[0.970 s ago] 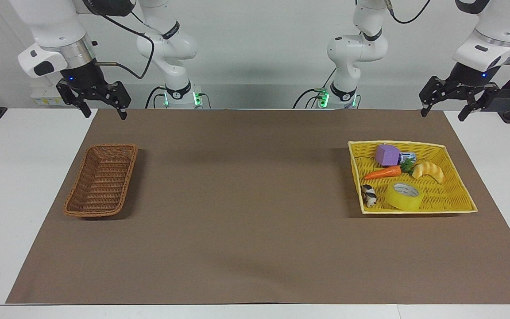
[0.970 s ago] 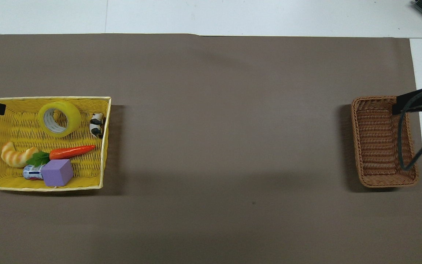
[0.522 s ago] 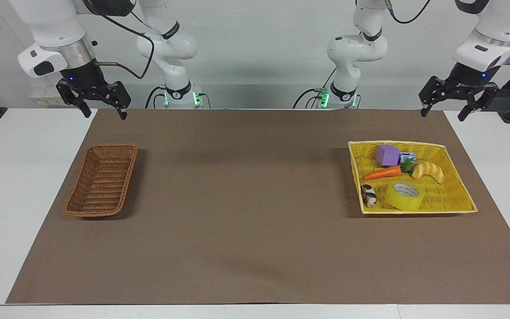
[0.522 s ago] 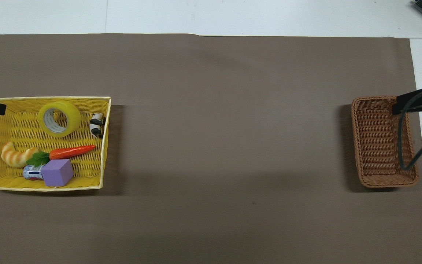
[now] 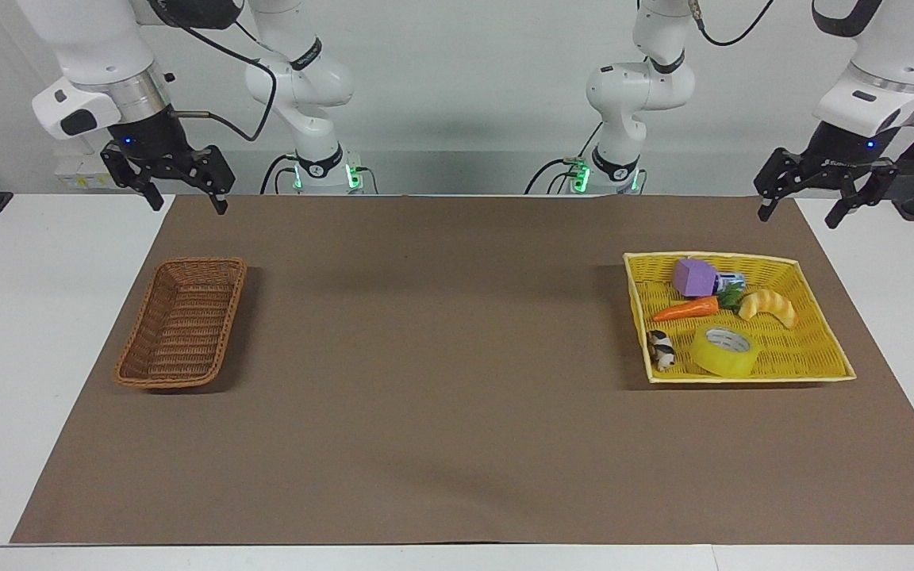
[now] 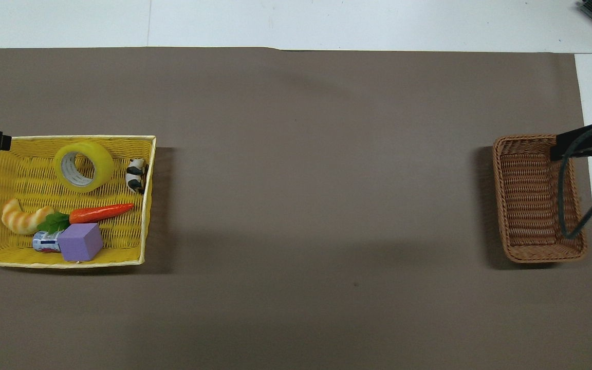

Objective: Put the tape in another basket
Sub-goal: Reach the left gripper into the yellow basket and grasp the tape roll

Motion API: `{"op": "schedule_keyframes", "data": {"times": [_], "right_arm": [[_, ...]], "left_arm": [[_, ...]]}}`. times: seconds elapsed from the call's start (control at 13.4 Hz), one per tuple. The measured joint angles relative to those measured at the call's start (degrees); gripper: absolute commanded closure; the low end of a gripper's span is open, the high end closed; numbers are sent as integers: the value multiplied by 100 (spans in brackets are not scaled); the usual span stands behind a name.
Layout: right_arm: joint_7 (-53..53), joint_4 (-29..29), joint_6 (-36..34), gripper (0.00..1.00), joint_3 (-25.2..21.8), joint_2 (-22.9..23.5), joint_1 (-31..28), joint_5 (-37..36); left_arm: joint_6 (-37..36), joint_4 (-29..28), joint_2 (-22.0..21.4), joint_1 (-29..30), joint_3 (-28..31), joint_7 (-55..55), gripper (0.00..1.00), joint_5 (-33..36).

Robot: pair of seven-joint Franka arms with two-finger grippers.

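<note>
Yellow tape (image 5: pixel 725 351) is found lying flat in the yellow basket (image 5: pixel 818 361), in the half farthest from the robots, at about six o'clock within the basket in the facing view. A black-and-white animal figure (image 5: pixel 661 350) is noted just beside it, at its nine o'clock. A toy carrot (image 5: pixel 685 309), a croissant toy (image 5: pixel 769 307), a purple block (image 5: pixel 694 277) and a small can (image 5: pixel 731 280) are recorded in the half of the basket nearer the robots.

One change is recorded over the last second: the left gripper (image 5: pixel 797 213) has been shifted slightly, its wrist turned and its fingertips brought a little lower, over the mat's edge at about twelve o'clock of the yellow basket. The fingers are spread wide and nothing is held. This is judged to be the first stir of an approach to the tape; the grasp itself is not yet begun.

The right gripper (image 5: pixel 187 205) is unchanged, spread wide and empty, held over the mat's edge at twelve o'clock of the brown wicker basket (image 5: pixel 182 322), and is judged to be waiting. That basket is seen to hold nothing.

The tape is a wide roll of glossy translucent yellow with a pale grey-white core, hole facing upward. Neither rim nor wall is gripped. The task is judged barely started.
</note>
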Motion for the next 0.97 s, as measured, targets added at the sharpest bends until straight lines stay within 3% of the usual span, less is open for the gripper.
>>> {"op": "schedule_keyframes", "data": {"times": [0.52,0.97], "right_arm": [[0,0,0,0,0,0,0,0],[2,0,0,0,0,0,0,0]], "left_arm": [[1570,-1342,162,510,25,1050,0,-4],[3639,-2522,903,585,23,1131,0,-4]]}}
